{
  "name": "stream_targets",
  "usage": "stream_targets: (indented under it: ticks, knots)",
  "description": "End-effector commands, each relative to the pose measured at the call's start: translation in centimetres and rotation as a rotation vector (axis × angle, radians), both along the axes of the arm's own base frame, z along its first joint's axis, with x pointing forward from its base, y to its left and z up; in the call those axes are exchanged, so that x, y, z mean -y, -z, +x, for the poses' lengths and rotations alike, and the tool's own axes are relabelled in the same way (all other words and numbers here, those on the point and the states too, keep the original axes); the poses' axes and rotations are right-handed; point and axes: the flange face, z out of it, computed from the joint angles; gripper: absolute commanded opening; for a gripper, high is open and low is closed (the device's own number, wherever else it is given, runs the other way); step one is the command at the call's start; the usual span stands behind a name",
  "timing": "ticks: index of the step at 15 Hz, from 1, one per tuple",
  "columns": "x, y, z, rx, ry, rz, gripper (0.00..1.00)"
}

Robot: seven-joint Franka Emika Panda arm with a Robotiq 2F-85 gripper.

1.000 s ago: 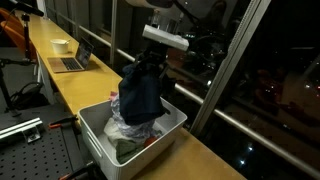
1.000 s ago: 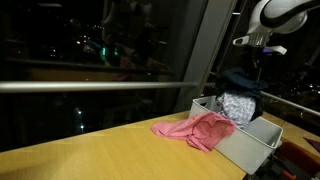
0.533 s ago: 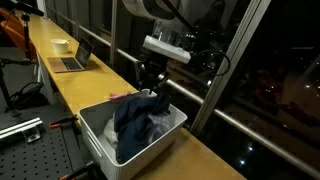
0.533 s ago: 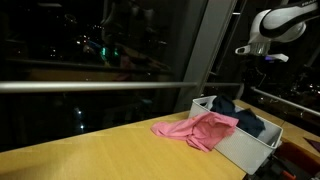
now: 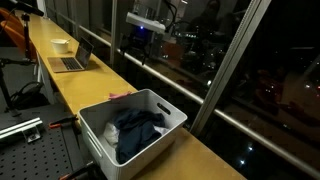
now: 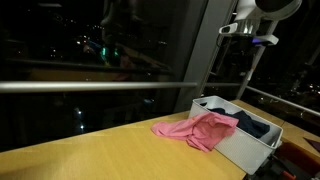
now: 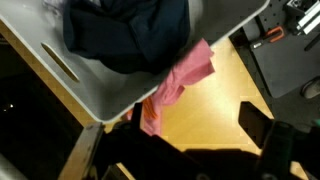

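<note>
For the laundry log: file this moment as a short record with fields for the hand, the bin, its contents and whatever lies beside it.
hand: open, empty, raised high over the table
bin: white, standing on the table
in bin: dark blue garment, crumpled
beside bin: pink cloth, spread on the table, against the bin's side
farther along: laptop, cup
</note>
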Motion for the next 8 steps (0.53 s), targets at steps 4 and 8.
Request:
stream_targets:
  ticks: [4, 8]
  knots:
    - [-13.4, 6.5, 2.5, -0.043, -0.141, -0.014, 1.0]
    - [-16.5, 12.0, 3.8, -0.069, -0.214, -0.151, 1.0]
